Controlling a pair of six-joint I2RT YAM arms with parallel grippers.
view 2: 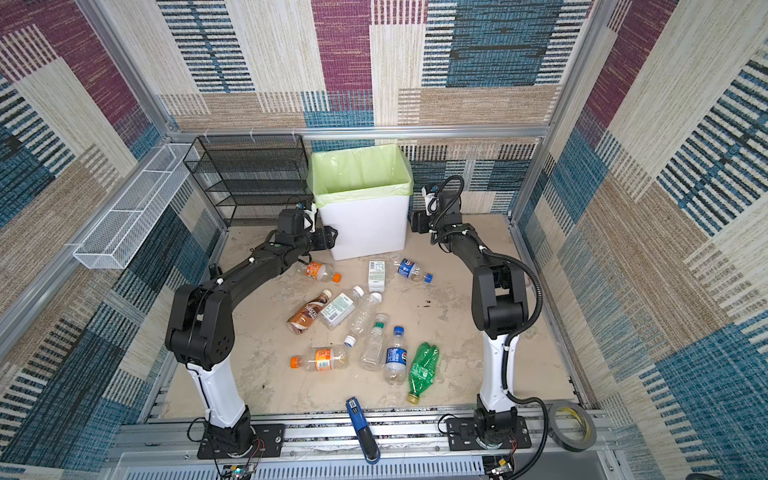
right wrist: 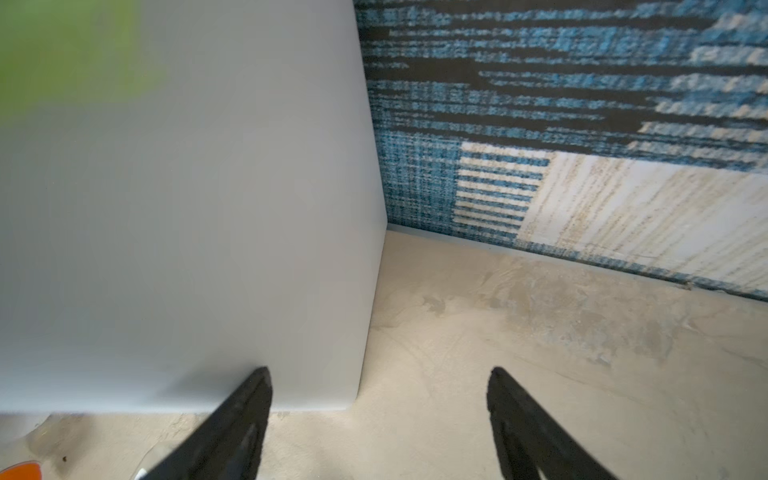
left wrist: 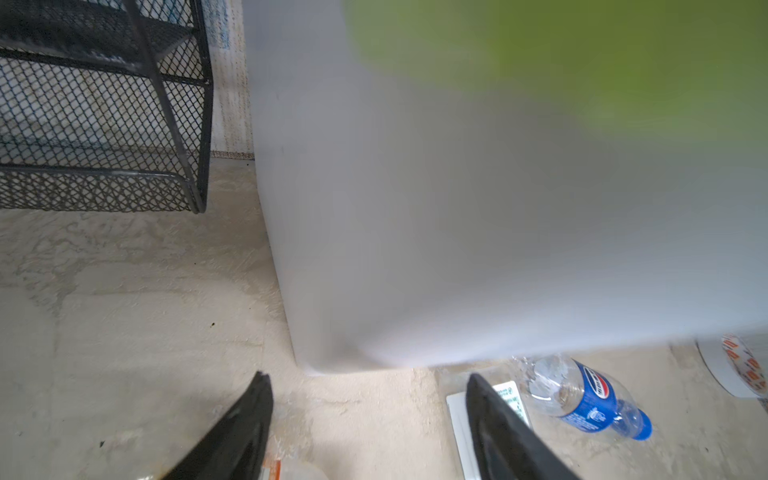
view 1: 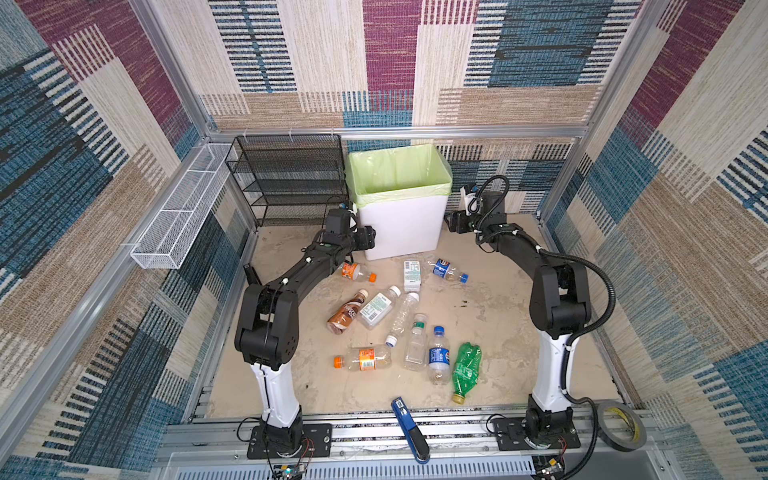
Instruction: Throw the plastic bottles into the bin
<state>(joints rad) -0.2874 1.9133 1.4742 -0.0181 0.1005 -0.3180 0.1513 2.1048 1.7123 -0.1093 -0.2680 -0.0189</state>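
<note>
While both arms hang low beside the bin (view 1: 401,226), which stands at the middle of the desk's far edge, the nearest hazard is the bin itself. The left gripper (left wrist: 368,376) sits just off its front left corner and the right gripper (right wrist: 380,370) just off its right wall. Each has its jaws apart with nothing between them. A careless swing from either could shove the bin or snag the green liner (view 1: 399,166) folded over its rim.

The plastic bottles (view 1: 401,318) lie on their sides across the middle of the desk, between the bin and the near edge, and none shows inside the bin. Being round, one may roll away as the jaws close on it. Several in the middle touch or overlap, so lifting one could drag a neighbour. The left forearm passes close above an orange-capped bottle (view 1: 357,272) and might nudge it. The bin is tall, so a bottle carried too low would strike the wall instead of clearing the rim. The stapler (view 1: 409,428) at the near edge could be picked up by mistake.

As for writing, the brown bottle (view 1: 347,311) seems to read Nescafé, though the lettering is small. Two blue-labelled bottles (view 1: 438,353) carry a red, white and blue roundel, clearest on the one near the bin (left wrist: 590,395). The other labels are too small to read.
</note>
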